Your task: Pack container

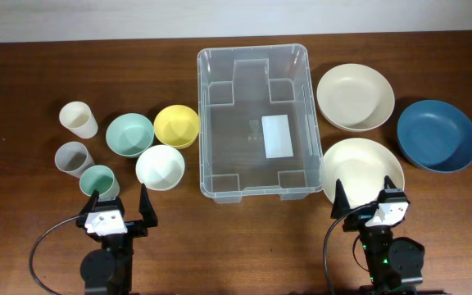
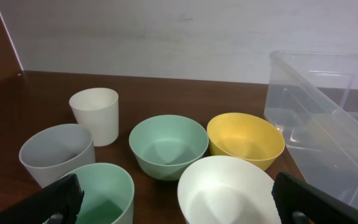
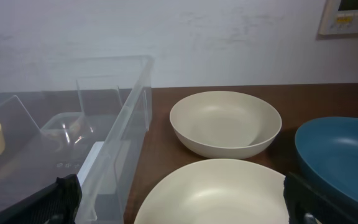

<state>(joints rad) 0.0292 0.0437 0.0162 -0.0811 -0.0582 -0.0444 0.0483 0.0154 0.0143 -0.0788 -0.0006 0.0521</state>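
Observation:
The clear plastic container (image 1: 255, 121) stands in the middle of the table with nothing in it but the white label (image 1: 277, 136) on its base. It also shows in the left wrist view (image 2: 328, 118) and the right wrist view (image 3: 104, 143). My left gripper (image 1: 118, 206) is open and holds nothing, at the front left, just in front of the green cup (image 1: 98, 179) and white bowl (image 1: 160, 167). My right gripper (image 1: 368, 199) is open and holds nothing, at the front right, over the near edge of a cream bowl (image 1: 360, 168).
Left of the container stand a cream cup (image 1: 78, 119), a grey cup (image 1: 72, 157), a green bowl (image 1: 129, 133) and a yellow bowl (image 1: 176, 124). Right of it stand another cream bowl (image 1: 355, 97) and a blue bowl (image 1: 437, 135).

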